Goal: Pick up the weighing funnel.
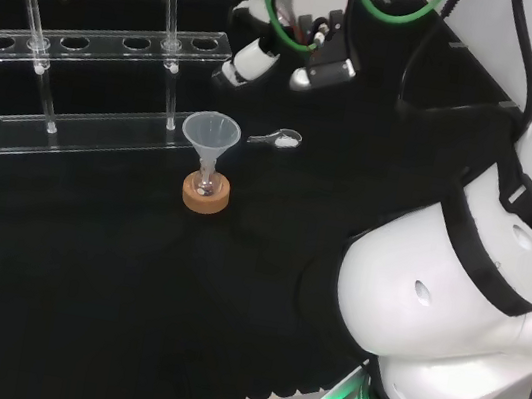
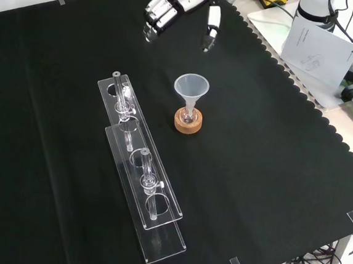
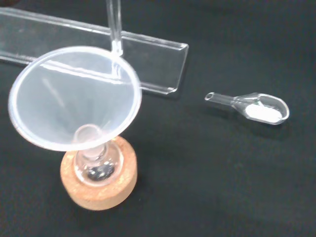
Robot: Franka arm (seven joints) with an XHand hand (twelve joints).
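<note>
I am hovering my hand (image 1: 316, 10) above the cloth with its fingers spread and relaxed, holding nothing. The weighing funnel (image 3: 252, 106) is lying flat on the cloth just beside the funnel (image 1: 210, 135) on its cork ring (image 1: 205, 193), under my hand in the head view. I am judging it light, stiff, slick and probably fragile (clear ware like this tends to skid away). A little white powder is sitting in its scoop, so I am planning to pinch it across the scoop's sides near the stem and keep it level.
</note>
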